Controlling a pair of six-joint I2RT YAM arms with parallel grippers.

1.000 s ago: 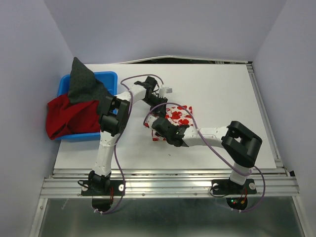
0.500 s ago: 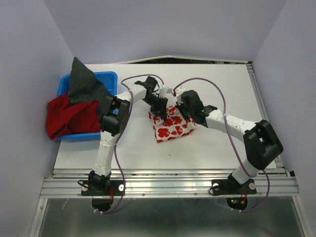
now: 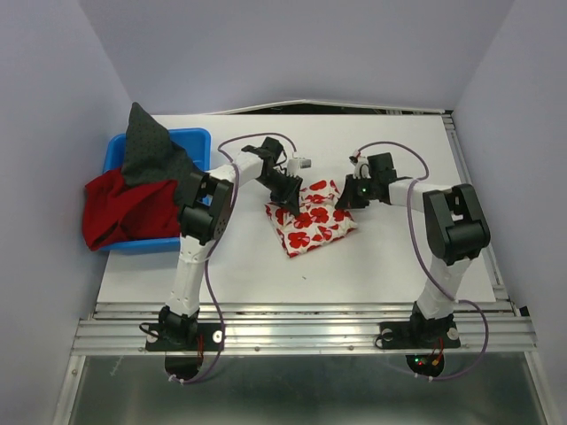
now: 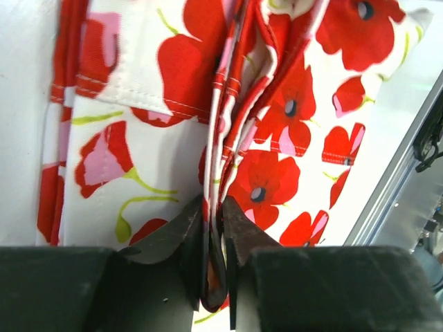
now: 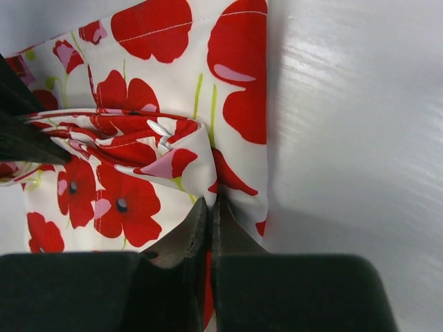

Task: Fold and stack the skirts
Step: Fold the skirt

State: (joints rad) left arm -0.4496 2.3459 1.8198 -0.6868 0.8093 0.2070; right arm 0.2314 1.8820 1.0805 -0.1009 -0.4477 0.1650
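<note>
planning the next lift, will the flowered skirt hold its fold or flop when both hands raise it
Probably floppy: the flowered skirt bunches into soft layers where the left hand pinches it. The cloth looks thin, so likely light. The fold may sag open between that pinch and the right hand, as only edges are held.

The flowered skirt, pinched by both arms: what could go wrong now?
The left fingers and right fingers each pinch only a thin edge of the flowered skirt, so a layer might slip out and the fold open. If the arms pull unevenly, the bundle may drag crooked across the table.
</note>
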